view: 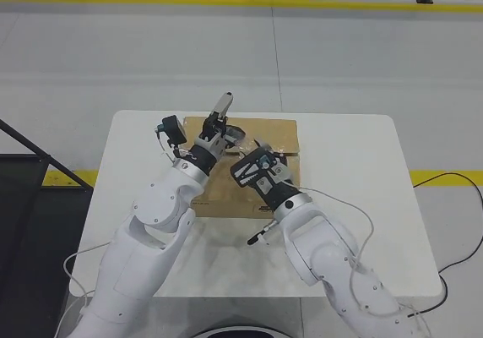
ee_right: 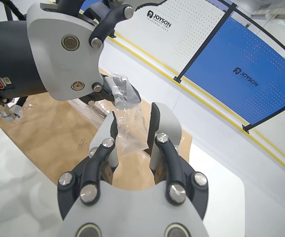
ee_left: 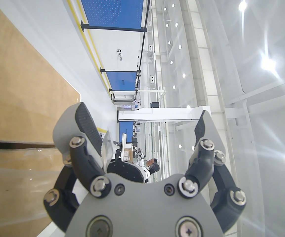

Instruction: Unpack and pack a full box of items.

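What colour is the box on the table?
Plain cardboard brown, with no pattern. The box shows best in the top view.

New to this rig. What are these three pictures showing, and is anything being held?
This is a two-armed robot at a white table. The top picture looks down from above its arms; the other two come from a camera on each wrist. A brown cardboard box lies on the table. The left gripper is wide open, with clear plastic film clinging to one finger. The film reaches between the parted fingers of the right gripper, which is open too, so nothing looks firmly gripped.
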